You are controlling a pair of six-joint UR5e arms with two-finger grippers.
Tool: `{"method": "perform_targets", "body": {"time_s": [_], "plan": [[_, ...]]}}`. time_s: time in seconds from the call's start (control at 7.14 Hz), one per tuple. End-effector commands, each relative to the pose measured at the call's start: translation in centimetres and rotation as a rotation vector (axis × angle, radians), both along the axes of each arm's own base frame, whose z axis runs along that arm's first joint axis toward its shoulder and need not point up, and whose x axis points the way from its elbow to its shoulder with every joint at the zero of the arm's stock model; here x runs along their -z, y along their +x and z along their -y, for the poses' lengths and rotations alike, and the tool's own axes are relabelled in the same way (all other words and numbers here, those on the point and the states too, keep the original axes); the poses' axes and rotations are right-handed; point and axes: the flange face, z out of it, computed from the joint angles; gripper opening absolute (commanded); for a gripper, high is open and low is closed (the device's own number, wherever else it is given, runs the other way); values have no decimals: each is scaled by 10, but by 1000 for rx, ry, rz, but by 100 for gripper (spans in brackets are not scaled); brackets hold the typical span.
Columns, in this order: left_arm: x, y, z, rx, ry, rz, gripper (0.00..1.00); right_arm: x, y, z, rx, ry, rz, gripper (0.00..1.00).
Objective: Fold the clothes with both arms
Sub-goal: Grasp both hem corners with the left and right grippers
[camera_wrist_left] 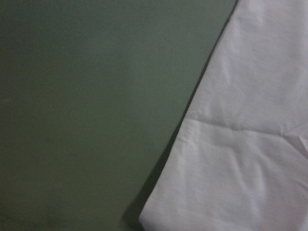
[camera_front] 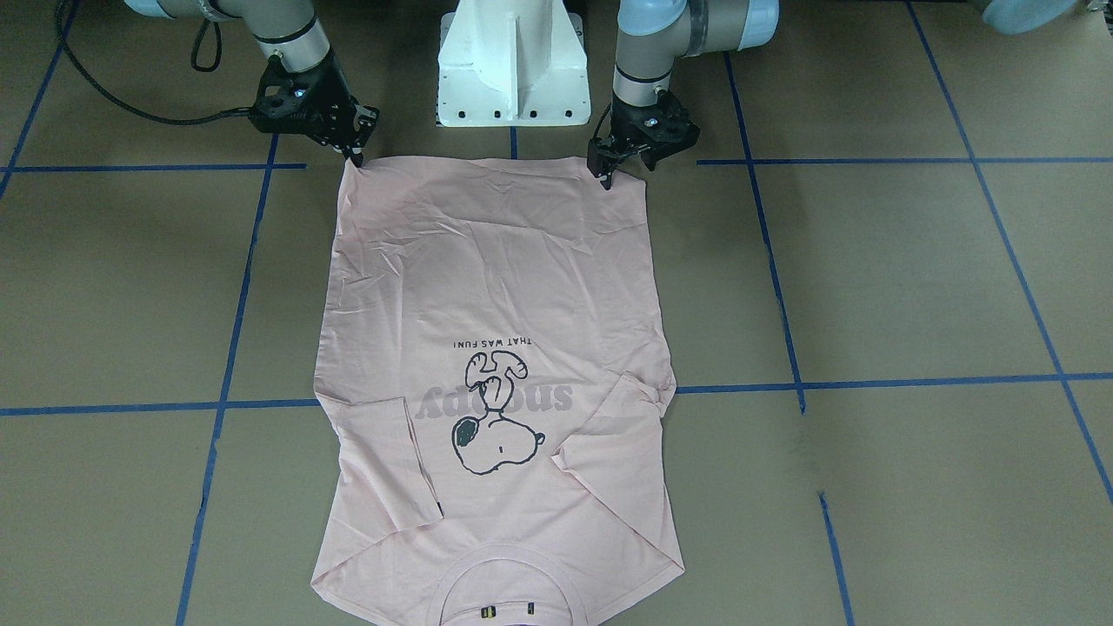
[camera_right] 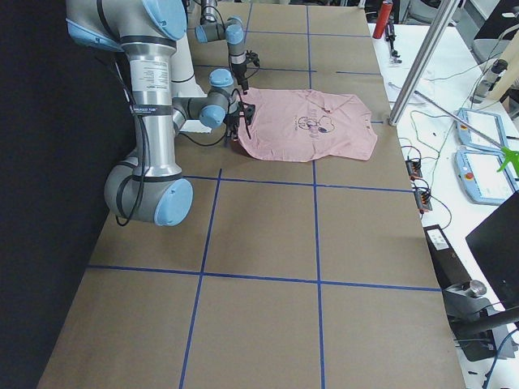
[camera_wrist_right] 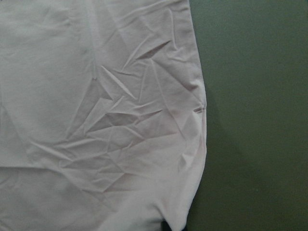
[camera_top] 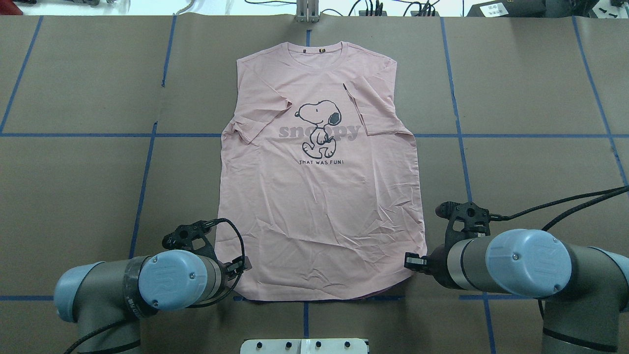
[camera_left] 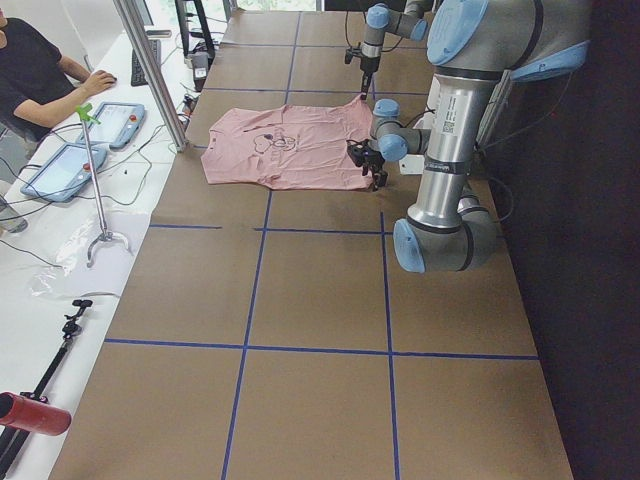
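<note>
Evidently the pink Snoopy T-shirt [camera_top: 319, 206] is lying flat on the counter [camera_top: 516, 98] so the left claw [camera_front: 606, 174] and right claw [camera_front: 355, 155] are meeting its near hem corners, the right clamped on the cloth, the left clamped or apart I cannot tell.

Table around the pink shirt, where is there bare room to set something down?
Bare table lies wide on both sides of the T-shirt, crossed only by blue tape lines. Crowded: the hem end nearest the robot, where the left gripper and right gripper sit at the hem corners, with the white pedestal between them.
</note>
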Motion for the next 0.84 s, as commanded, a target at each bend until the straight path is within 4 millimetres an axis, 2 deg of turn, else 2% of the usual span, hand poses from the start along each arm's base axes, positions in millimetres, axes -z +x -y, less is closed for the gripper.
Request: {"method": "perform_targets", "body": {"time_s": [0.0, 0.14, 0.28, 0.7], "plan": [[5, -1, -1, 7, -9, -9, 39, 0, 0, 0, 0, 0, -1, 0], [5, 1, -5, -1, -9, -9, 16, 0, 0, 0, 0, 0, -1, 0], [6, 1, -5, -5, -9, -11, 1, 0, 0, 0, 0, 0, 1, 0], [20, -7, -7, -7, -3, -44, 0, 0, 2, 3, -1, 1, 3, 0]]}}
